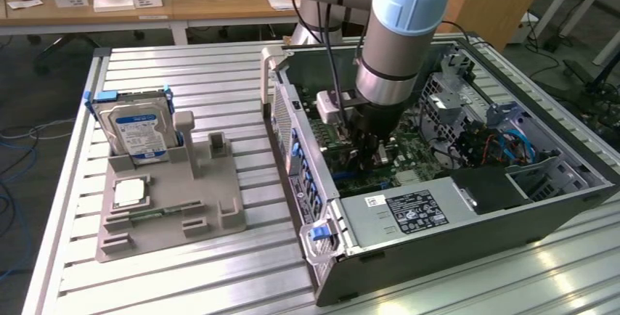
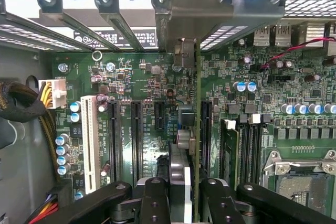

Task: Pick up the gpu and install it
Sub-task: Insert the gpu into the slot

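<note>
The gpu (image 2: 188, 129) shows edge-on in the wrist view as a slim card with a grey metal end bracket (image 2: 181, 19). It stands upright over the green motherboard (image 2: 152, 77), in line with a black expansion slot. My gripper (image 2: 185, 203) is shut on it, one black finger (image 2: 156, 203) on each flat side. In the exterior view the gripper (image 1: 369, 148) is deep inside the open computer case (image 1: 320, 257), low over the board, and the arm hides most of the card.
Black expansion slots (image 2: 114, 140) and a white slot (image 2: 89, 140) lie beside the card, memory sticks (image 2: 229, 150) and the processor socket (image 2: 302, 182) on the other side. At the exterior view's left, a grey fixture (image 1: 218, 206) holds a blue-labelled hard drive (image 1: 139, 130) and a silver chip (image 1: 130, 191).
</note>
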`<control>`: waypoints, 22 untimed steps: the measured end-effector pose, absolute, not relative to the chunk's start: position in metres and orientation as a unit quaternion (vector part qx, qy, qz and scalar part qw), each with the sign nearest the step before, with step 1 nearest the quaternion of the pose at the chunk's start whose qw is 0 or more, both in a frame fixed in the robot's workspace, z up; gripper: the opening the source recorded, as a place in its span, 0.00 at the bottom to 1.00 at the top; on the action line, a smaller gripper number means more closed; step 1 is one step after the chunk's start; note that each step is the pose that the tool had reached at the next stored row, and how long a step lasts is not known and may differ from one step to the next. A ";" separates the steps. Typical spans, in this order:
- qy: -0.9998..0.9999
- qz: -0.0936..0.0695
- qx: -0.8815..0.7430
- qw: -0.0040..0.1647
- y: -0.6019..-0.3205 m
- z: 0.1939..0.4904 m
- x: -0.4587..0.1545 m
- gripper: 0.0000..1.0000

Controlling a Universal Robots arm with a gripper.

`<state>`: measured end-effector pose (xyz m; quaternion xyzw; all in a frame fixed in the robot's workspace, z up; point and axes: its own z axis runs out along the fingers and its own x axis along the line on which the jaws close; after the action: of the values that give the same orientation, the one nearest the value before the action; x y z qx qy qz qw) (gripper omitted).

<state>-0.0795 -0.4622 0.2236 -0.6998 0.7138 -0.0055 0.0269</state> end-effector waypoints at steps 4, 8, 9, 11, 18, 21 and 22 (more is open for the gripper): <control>0.714 -0.006 -0.700 0.027 -0.462 0.222 -0.080 0.28; 0.714 -0.006 -0.700 0.027 -0.462 0.221 -0.080 0.28; 0.714 -0.006 -0.700 0.027 -0.462 0.221 -0.080 0.28; 0.714 -0.006 -0.700 0.027 -0.462 0.221 -0.080 0.28; 0.714 -0.006 -0.700 0.027 -0.462 0.221 -0.080 0.28; 0.714 -0.006 -0.700 0.027 -0.462 0.220 -0.080 0.28; 0.714 -0.006 -0.700 0.027 -0.462 0.220 -0.080 0.28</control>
<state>-0.0802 -0.4622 0.2200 -0.6998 0.7138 -0.0056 0.0268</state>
